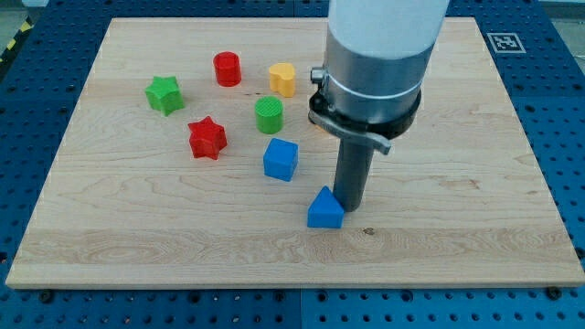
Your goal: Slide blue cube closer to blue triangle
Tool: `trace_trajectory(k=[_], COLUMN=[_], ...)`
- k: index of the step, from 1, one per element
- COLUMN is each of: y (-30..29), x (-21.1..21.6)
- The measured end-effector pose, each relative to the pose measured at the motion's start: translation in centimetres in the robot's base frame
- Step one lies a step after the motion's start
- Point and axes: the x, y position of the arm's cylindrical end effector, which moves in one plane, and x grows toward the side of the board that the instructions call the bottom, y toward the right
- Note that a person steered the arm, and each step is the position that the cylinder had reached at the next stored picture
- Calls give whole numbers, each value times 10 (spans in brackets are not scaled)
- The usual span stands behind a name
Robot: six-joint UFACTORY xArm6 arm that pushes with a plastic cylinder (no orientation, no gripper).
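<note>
On the wooden table [512,183], taking the blue triangle [324,209] as the landmark, the blocks run like this from the view's left. Farthest to its upper left lies the green star [164,94], well apart from it. Next comes the red star [207,138], up and left of the triangle. The red cylinder [227,69] stands farther toward the view's top, also left of the triangle. The green cylinder [270,115] sits above the triangle and a little left. The blue cube [281,159] is the nearest block to the triangle, just up and left of it, with a small strip of bare wood between the two. The yellow block [282,79], its shape hard to make out, lies straight toward the view's top from the triangle, somewhat left. My tip [350,206] rests on the table just to the triangle's right, touching it or nearly so; I cannot tell which. The end effector is a plain rod, with no jaws to spread or press together.
</note>
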Motion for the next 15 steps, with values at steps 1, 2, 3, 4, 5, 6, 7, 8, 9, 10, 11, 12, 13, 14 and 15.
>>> trace_trajectory(k=[1, 2, 3, 4, 5, 6, 7, 8, 9, 10, 11, 12, 13, 14, 15], y=[-9, -2, 1, -3, -48, -84, -84, -81, -77, -77, -77, -76, -76, -76, -76], x=[25, 10, -42, -93, -106, -106, -106, -106, -98, -76, -57, -46, -33, -17, -7])
